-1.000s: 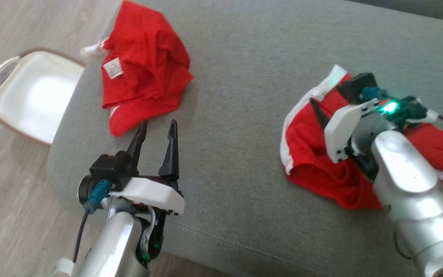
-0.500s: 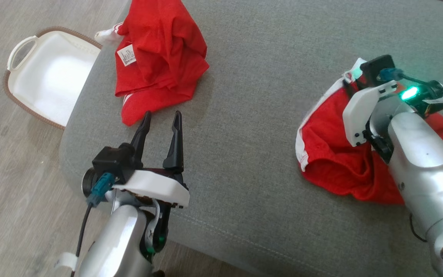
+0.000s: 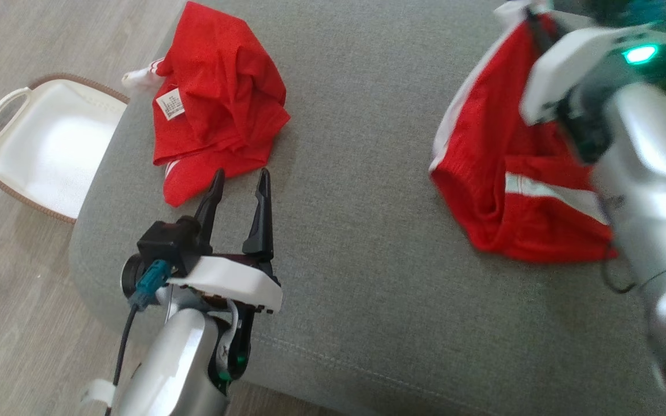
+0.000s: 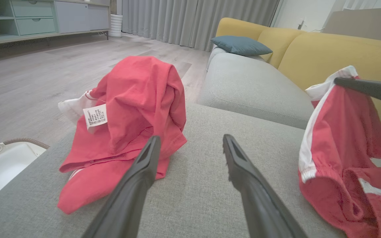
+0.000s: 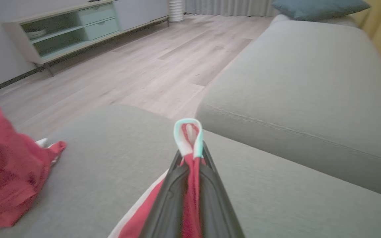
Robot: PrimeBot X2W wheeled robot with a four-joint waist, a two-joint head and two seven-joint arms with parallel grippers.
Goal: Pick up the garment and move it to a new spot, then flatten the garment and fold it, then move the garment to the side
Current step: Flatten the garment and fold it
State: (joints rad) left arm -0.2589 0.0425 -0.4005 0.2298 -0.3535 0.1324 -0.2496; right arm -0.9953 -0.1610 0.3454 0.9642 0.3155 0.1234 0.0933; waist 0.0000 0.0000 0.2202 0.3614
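The garment (image 3: pixel 500 150) is a pair of red shorts with white trim on the right of the grey cushion (image 3: pixel 356 231). My right gripper (image 3: pixel 532 14) is shut on its white-edged hem and holds that edge up, so the cloth hangs from it while the lower part rests on the cushion. In the right wrist view the pinched fold of the garment (image 5: pixel 190 132) sticks out above the closed right gripper (image 5: pixel 190 155). The left wrist view shows the garment (image 4: pixel 339 132) hanging. My left gripper (image 3: pixel 240 176) is open and empty, hovering over the cushion.
A second crumpled red garment (image 3: pixel 217 104) with a white label lies just beyond the left gripper's fingertips. A white basket (image 3: pixel 44 144) sits on the wooden floor to the left. A yellow sofa back (image 4: pixel 342 46) and a blue pillow (image 4: pixel 241 45) lie beyond.
The right gripper has shut on the garment's white-trimmed edge and raised it off the cushion. The head camera shifted. The left arm has stayed where it was.
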